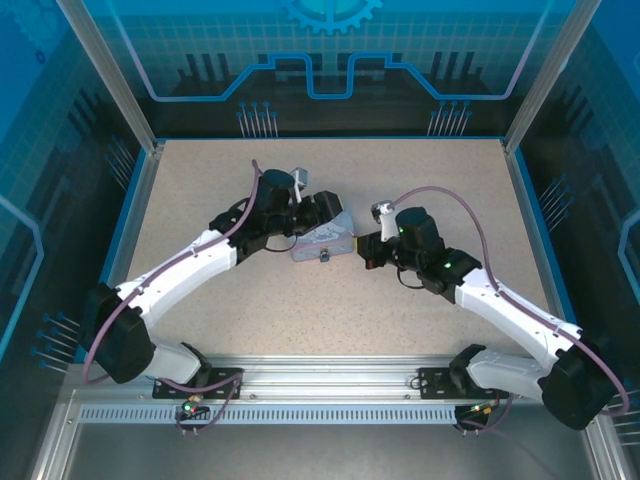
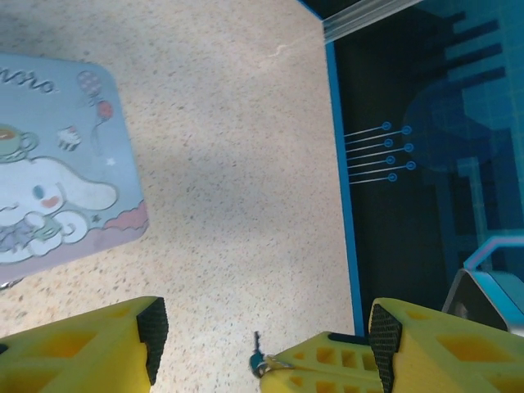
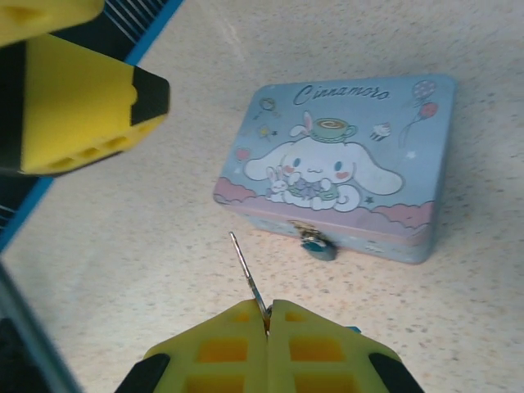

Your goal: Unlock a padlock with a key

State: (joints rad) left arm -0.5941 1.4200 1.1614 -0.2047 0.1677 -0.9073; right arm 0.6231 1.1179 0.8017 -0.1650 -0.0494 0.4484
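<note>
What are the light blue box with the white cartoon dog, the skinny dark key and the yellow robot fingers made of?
The pale blue rectangular box looks like thin printed metal, a tin: rounded pressed corners, soft sheen. The thin dark key looks like bare metal; its blade glints. The yellow fingers look like matte plastic with square hollows, though foam is possible.

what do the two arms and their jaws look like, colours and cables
The left arm and right arm both have white link shells with black joints and black bases. A purplish cable loops along each. The right arm carries a small green light. The jaws are yellow plastic with lattice cut-outs and black inner pads.
</note>
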